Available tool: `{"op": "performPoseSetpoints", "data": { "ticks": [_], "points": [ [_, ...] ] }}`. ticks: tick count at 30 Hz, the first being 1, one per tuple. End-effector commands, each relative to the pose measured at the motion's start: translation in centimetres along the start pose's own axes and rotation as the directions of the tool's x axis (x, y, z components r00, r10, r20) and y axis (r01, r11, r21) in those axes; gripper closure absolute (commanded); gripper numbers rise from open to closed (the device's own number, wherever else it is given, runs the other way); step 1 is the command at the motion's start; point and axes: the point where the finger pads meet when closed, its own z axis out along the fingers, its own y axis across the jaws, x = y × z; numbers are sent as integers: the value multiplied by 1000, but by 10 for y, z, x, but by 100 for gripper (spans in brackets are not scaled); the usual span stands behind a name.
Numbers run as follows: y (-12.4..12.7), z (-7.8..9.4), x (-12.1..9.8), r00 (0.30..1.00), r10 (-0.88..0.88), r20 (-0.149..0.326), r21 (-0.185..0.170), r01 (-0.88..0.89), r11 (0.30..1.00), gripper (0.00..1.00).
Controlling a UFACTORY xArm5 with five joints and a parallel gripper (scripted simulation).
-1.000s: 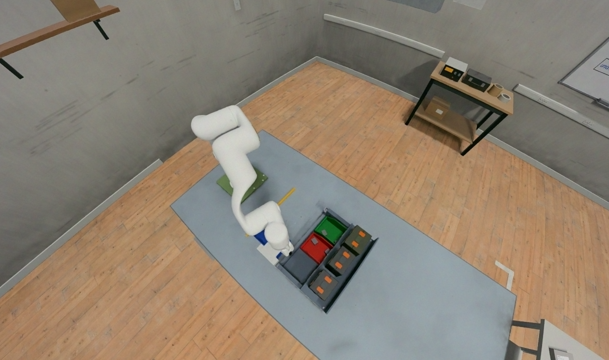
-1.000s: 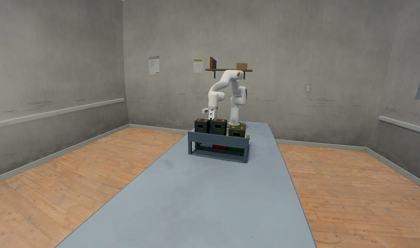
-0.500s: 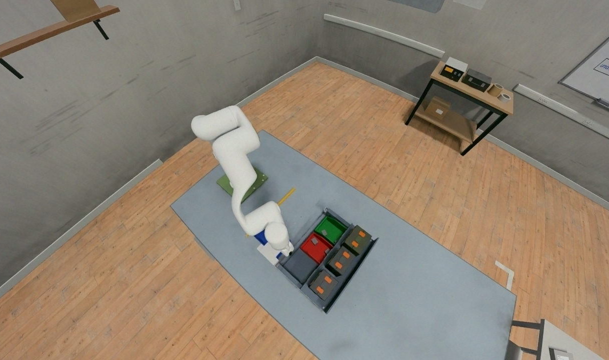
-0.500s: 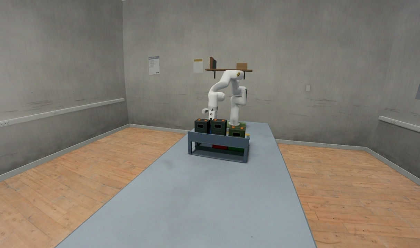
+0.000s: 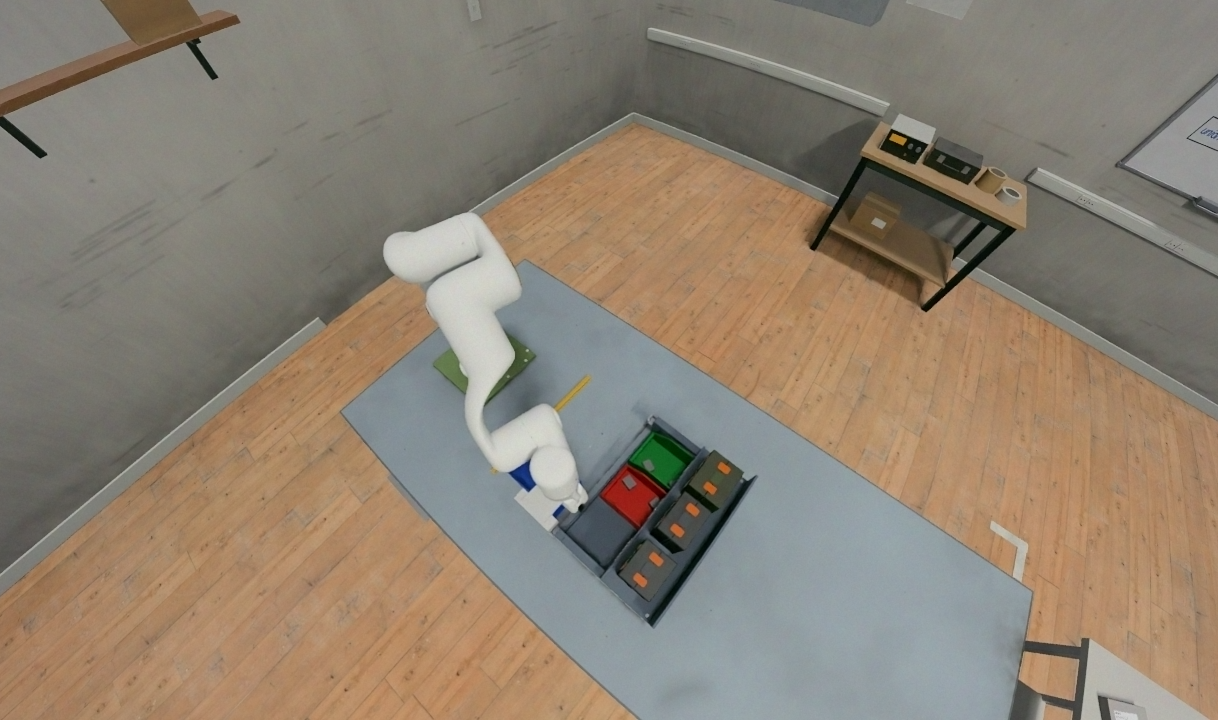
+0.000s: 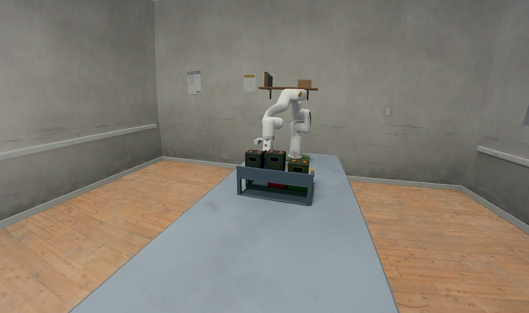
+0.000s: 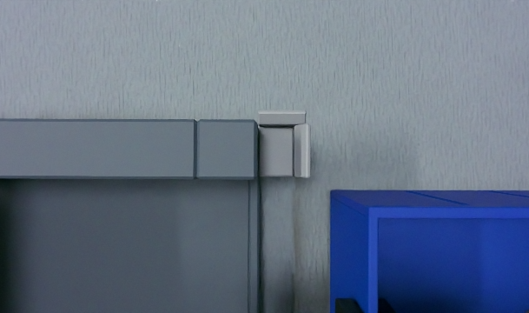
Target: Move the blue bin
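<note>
The blue open bin (image 5: pixel 523 473) (image 7: pixel 438 252) is off the shelf, upright beside the shelf's near corner and mostly hidden under my wrist in the top view. My gripper (image 5: pixel 571 506) (image 6: pixel 265 146) is shut on the bin's wall; only dark fingertips show at the bottom edge of the wrist view. The grey shelf (image 5: pixel 676 574) (image 6: pixel 274 177) (image 7: pixel 116 149) has one bare lower slot (image 5: pixel 600 532). The red bin (image 5: pixel 633 495) and the green bin (image 5: pixel 660 458) stand next to that slot, each with a grey part inside. The blue bin's contents are hidden.
Three dark bins with orange parts (image 5: pixel 714 479) (image 5: pixel 682 522) (image 5: pixel 646 569) stand on the shelf's upper tier. A white block (image 5: pixel 534 516) (image 7: pixel 281 149) sits against the shelf's corner. The arm's green base plate (image 5: pixel 516 358) and a yellow strip (image 5: pixel 574 392) lie behind.
</note>
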Motion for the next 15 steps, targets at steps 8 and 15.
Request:
{"op": "performPoseSetpoints", "data": {
  "ticks": [8,15],
  "points": [
    [-1,3,0,1000,0,8,7,0,1000,100],
    [-1,6,0,1000,0,8,7,0,1000,100]
  ]
}}
